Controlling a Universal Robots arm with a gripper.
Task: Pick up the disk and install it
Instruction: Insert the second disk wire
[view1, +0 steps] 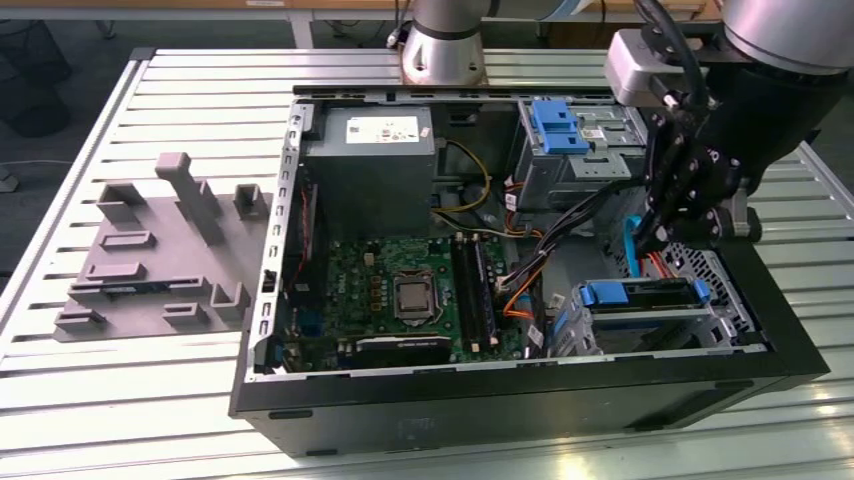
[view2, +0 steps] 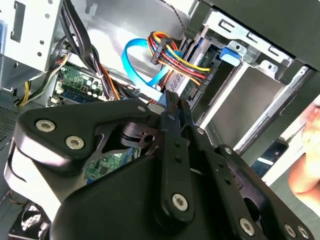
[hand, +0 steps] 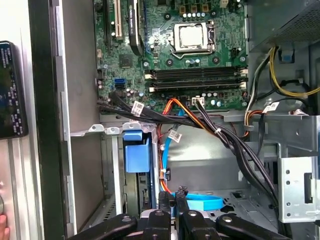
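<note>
Well away from the claw, toward the exterior view's left, a grey fixture plate lies on the slatted table outside the open computer case. Nearer the claw, inside the case, sits the grey power supply box, and beside it the green motherboard. A blue latch lies flat on top of a metal drive bay close to the claw, on the far side of the case.

The claw hangs down inside the case at the drive cage end. In both wrist views its 2 jaws stand almost together, with hardly a gap at the tips. A looped blue cable lies right against them. I cannot tell whether the cable is nipped between them.

The disk is not in the claw. It sits just beside and below it, in the metal drive cage, with its blue bracket facing out of the bay.

By my reading the disk looks largely seated, and the work is now close-quarters handling at the bay. To do that well, the claw should move slowly and straight. It should stay clear of the bundle of coloured wires next to the tips, and any push should go squarely along the bay and not at an angle.
</note>
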